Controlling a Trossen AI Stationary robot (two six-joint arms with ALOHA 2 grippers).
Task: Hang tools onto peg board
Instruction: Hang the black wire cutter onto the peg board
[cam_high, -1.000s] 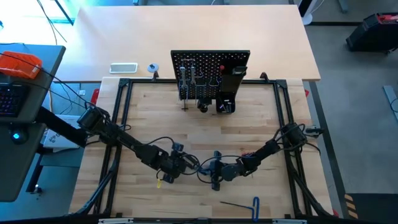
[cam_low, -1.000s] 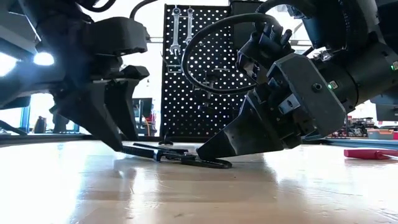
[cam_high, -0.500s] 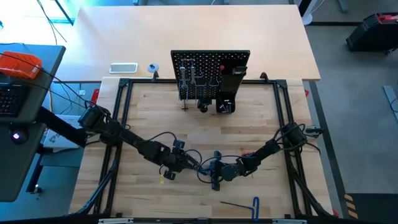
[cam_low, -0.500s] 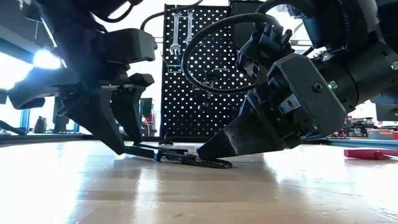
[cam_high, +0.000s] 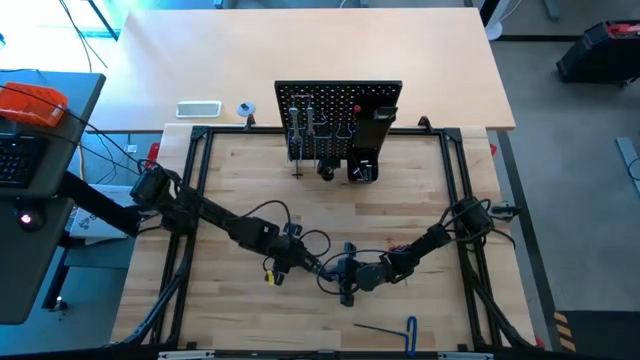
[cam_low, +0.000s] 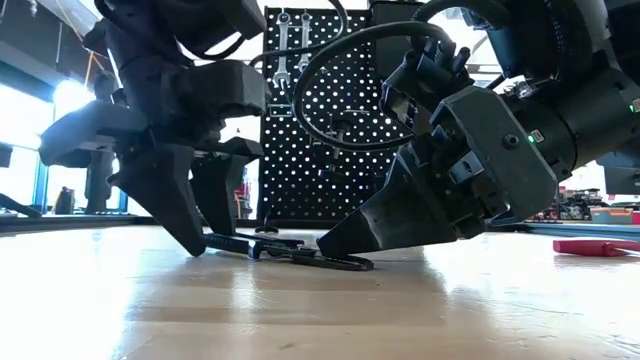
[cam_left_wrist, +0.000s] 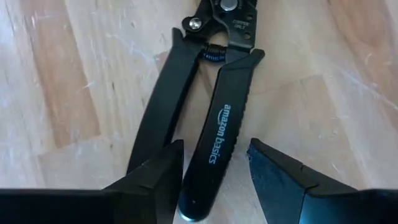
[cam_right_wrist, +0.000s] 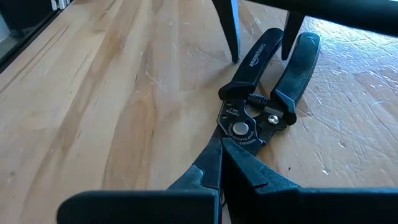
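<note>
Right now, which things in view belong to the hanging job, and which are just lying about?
Job:
- pliers, flat on the table, one handle between the open left gripper's fingers; shut right gripper at their head
- peg board
- hex key

Lying about:
- white tray behind the board

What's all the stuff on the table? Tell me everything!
pliers: one, black handles, flat on the table's middle, between the two end effectors
peg board: one, black, upright at the table's far edge
wrenches: two, silver, hanging on the peg board
hex key: one, blue handle, near front edge
table: one, light wood
left end effector: dark, fingers open either side of one pliers handle
right end effector: dark, shut on the pliers' nose
</note>
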